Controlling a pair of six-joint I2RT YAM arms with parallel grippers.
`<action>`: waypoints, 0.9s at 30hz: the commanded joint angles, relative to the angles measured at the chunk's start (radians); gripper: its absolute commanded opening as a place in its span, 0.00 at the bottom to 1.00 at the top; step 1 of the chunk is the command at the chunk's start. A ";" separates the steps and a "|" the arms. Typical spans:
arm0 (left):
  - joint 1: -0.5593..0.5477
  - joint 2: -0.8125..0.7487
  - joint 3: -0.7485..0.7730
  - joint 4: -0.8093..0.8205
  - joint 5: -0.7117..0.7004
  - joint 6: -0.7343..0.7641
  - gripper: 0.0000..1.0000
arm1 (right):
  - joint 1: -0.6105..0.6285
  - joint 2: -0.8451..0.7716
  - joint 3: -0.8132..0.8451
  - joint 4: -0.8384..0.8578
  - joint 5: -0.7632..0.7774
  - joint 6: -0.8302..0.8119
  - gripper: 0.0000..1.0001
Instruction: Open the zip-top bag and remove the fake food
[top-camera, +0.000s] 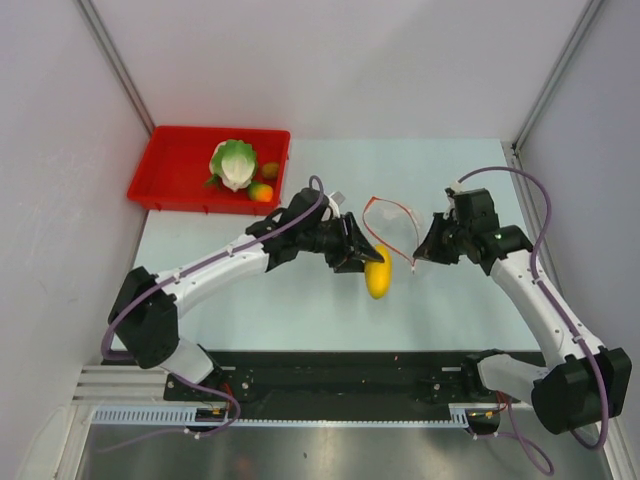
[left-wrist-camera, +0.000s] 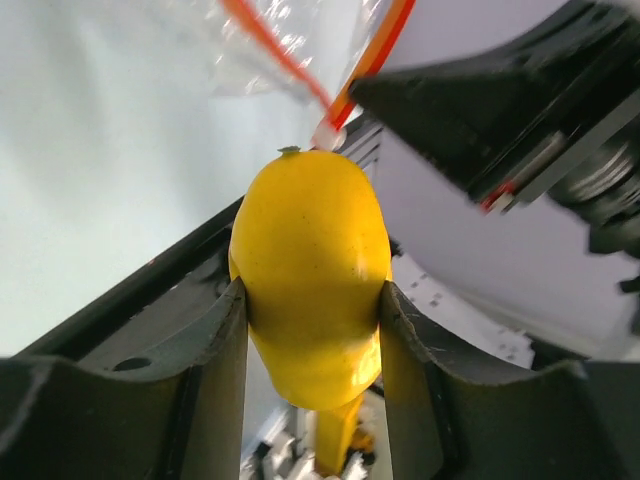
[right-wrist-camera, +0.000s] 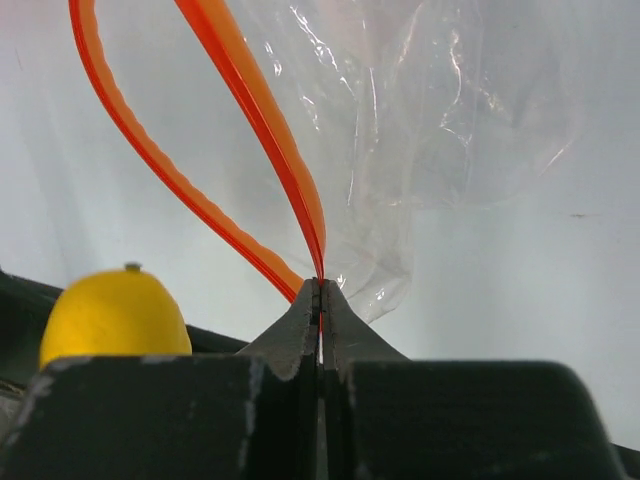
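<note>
what i can't make out from here
the bag (right-wrist-camera: 430, 130) runs off the top edge in both wrist views; my right gripper (right-wrist-camera: 320, 292) hides the yellow piece's (right-wrist-camera: 115, 310) lower part; bits (top-camera: 262, 192) in the tray (top-camera: 165, 180) are too small to name.

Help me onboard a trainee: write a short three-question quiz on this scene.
1. Fill in: the lettuce lies in the ___.
2. True or false: the left tool grips the yellow piece.
3. The right tool is pinching: A the lettuce, B the zip-top bag, C the yellow piece.
Key: 1 red tray; 2 true; 3 B.
</note>
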 joint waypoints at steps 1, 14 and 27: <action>-0.004 -0.144 0.008 -0.061 0.008 0.231 0.00 | -0.057 -0.011 0.016 0.022 0.013 -0.018 0.00; 0.461 -0.128 0.074 -0.133 -0.275 0.488 0.00 | -0.122 -0.108 0.025 -0.104 0.099 -0.076 0.00; 0.970 0.394 0.461 -0.071 -0.270 0.485 0.00 | -0.194 -0.082 0.096 -0.133 0.121 -0.092 0.00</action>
